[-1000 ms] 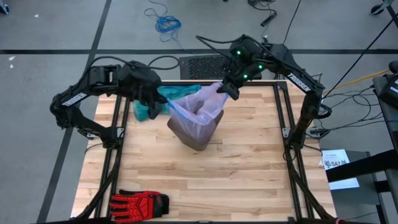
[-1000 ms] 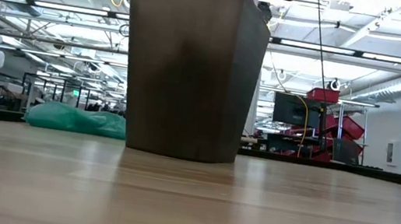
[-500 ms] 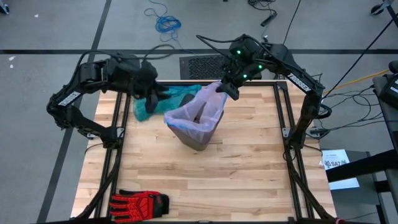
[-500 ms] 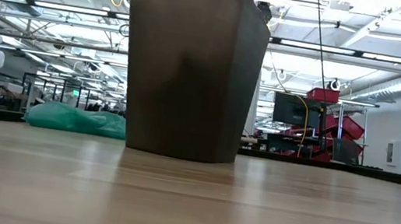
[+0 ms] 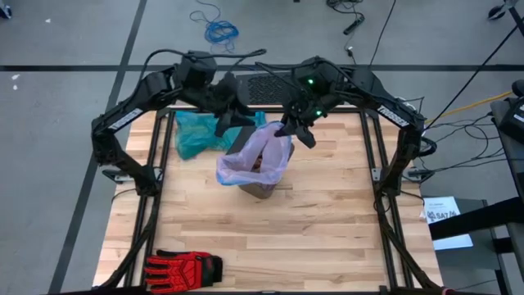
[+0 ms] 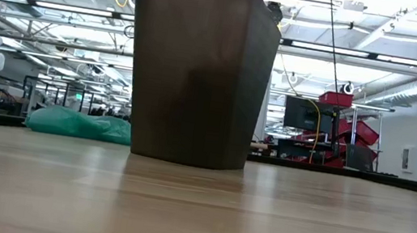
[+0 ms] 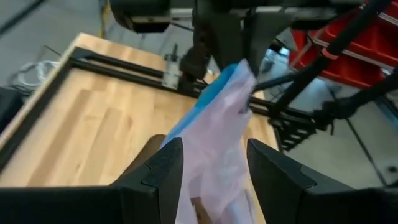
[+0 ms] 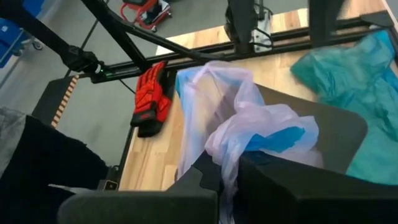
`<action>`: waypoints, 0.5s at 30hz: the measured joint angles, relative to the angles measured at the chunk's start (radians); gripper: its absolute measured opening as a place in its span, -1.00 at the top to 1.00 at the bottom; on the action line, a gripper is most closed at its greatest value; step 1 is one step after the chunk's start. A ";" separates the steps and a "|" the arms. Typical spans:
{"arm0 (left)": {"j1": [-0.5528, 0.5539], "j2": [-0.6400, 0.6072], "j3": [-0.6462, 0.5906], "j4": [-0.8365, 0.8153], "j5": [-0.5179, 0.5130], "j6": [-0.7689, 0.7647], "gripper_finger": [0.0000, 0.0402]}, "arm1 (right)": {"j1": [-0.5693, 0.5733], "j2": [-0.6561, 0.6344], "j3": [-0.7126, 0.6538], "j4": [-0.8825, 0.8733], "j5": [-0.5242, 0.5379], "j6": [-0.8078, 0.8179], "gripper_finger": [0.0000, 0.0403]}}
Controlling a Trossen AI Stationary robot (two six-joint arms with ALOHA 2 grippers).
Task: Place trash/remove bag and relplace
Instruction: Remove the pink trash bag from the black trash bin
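Wood surface (image 5: 327,221): bin (image 6: 198,74) lined with bag (image 5: 254,160). Right tool (image 5: 286,131) pinches bag rim; left tool (image 5: 232,123) partly open, empty, beside it.

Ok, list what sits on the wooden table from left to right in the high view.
Red and black work glove → crumpled teal-green translucent plastic bag → dark bin lined with the pale pink-lavender plastic liner bag.
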 joint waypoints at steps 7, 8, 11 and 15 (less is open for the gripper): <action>-0.001 0.072 -0.001 0.063 0.162 0.028 0.14 | 0.020 0.000 0.000 0.040 -0.025 -0.003 1.00; -0.001 0.081 -0.001 0.064 0.184 0.030 0.14 | 0.025 0.000 0.000 0.040 -0.028 -0.003 1.00; -0.004 0.102 -0.001 0.056 0.212 0.050 0.15 | 0.032 -0.001 0.000 0.040 -0.030 -0.002 1.00; -0.010 0.106 -0.001 0.058 0.212 0.080 0.34 | 0.038 -0.004 0.000 0.049 -0.029 0.008 1.00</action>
